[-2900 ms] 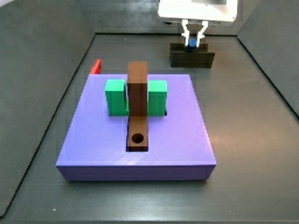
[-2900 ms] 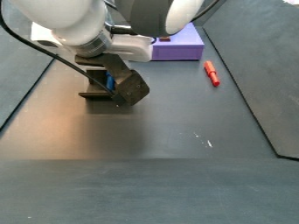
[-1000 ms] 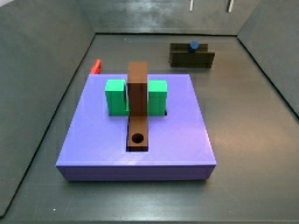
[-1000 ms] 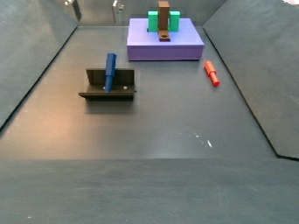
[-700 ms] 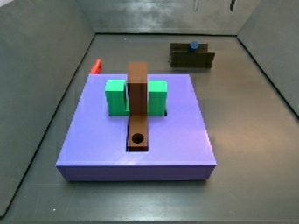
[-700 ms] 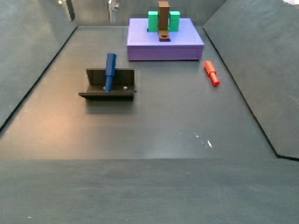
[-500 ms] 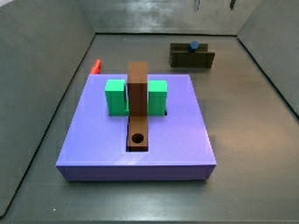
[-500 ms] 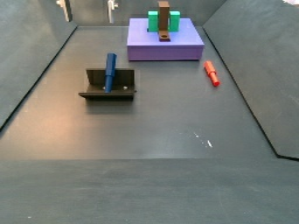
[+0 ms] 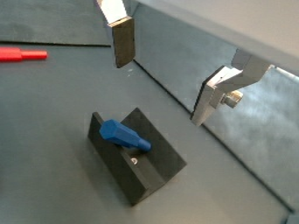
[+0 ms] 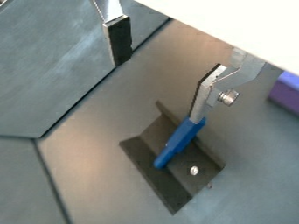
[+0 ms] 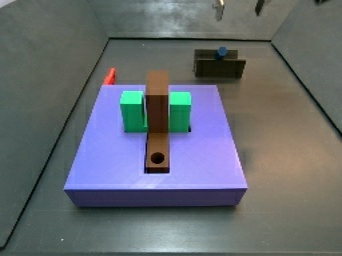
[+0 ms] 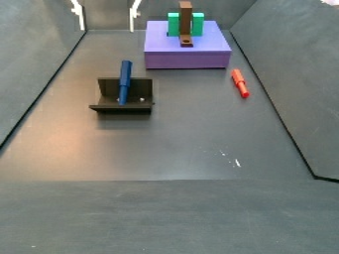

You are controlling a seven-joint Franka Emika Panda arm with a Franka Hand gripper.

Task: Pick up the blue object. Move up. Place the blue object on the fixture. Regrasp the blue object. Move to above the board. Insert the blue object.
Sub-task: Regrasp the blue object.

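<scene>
Blue object leans in the fixture. Tool hangs above it, fingers spread wide, holding nothing.

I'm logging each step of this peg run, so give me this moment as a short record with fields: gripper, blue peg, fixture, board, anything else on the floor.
gripper: open, empty, raised above the fixture; only its fingertips show at the upper edge of a side view
blue object: leaning upright in the fixture, not held
fixture: on the floor, apart from the board
board: carries two green blocks and a brown bar with a round hole, empty
red peg: lying on the floor beside the board
</scene>
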